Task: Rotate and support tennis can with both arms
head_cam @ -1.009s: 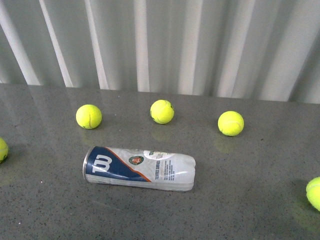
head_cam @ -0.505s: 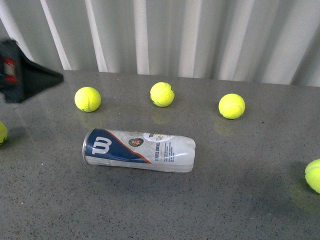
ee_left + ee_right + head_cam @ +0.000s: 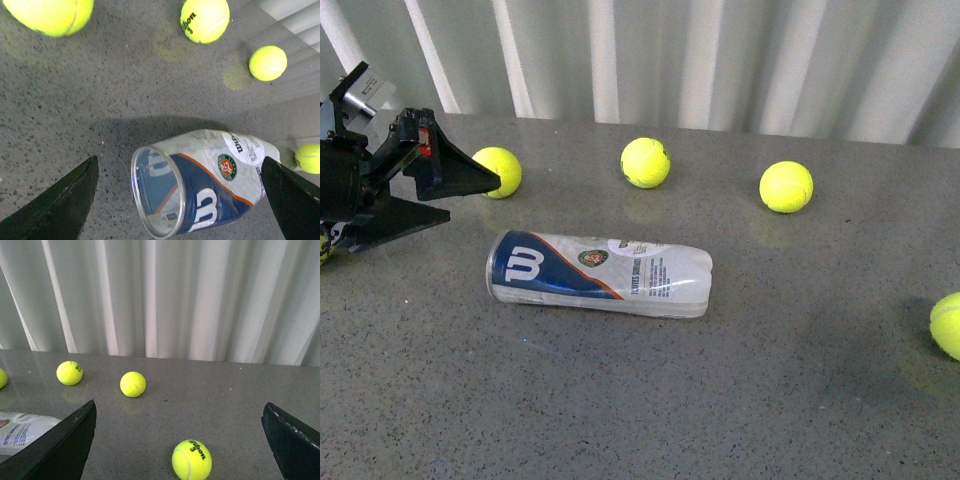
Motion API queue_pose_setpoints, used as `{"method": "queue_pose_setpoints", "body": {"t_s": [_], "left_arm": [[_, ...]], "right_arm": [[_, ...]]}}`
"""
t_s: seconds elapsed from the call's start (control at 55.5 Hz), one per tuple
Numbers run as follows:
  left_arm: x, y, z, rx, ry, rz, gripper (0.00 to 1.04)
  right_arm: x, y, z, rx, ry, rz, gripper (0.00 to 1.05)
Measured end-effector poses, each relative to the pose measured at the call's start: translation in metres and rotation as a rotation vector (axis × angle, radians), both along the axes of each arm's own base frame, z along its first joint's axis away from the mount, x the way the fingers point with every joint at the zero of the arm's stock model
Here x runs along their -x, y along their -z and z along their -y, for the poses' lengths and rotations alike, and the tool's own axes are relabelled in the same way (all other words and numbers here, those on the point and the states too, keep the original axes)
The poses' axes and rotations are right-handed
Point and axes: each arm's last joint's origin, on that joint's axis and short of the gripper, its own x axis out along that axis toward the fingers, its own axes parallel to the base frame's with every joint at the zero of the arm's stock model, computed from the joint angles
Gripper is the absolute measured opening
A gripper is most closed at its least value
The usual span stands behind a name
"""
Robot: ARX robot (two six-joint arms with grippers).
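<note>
The grey speckled table (image 3: 770, 400) ran back to a white pleated curtain (image 3: 720, 60). The can (image 3: 600, 275) lay on its side near mid-table, long axis running left to right, with its silver rim (image 3: 491, 283) toward the robot's left. The left gripper (image 3: 470, 197) hung near that rim end, jaws apart, not touching. The right gripper (image 3: 178, 405), jaws also apart, saw only the can's far end. I judged the left gripper the nearer.
</note>
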Motion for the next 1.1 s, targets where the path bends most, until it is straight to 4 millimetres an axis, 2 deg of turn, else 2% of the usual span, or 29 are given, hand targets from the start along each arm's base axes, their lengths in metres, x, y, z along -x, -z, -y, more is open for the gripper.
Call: {"method": "queue_pose_setpoints", "body": {"t_s": [0.252,0.595,0.703,0.937,1.027,1.099], "left_arm": [[0.008,0.009,0.009,-0.01,0.052,-0.048,0.98],[0.021,0.027,0.044,0.032,0.127,-0.047,0.98],[0.021,0.033,0.048,0.022,0.113,-0.061,0.98],[0.021,0.038,0.047,0.006,0.093,-0.077,0.53],[0.02,0.037,0.045,0.005,0.084,-0.076,0.32],[0.02,0.037,0.045,0.018,0.089,-0.075,0.2]], "right_arm": [[0.0,0.0,0.0,0.0,0.0,0.0,0.97],[0.0,0.0,0.0,0.0,0.0,0.0,0.97],[0.0,0.0,0.0,0.0,0.0,0.0,0.97],[0.0,0.0,0.0,0.0,0.0,0.0,0.97],[0.0,0.0,0.0,0.0,0.0,0.0,0.97],[0.0,0.0,0.0,0.0,0.0,0.0,0.97]]}}
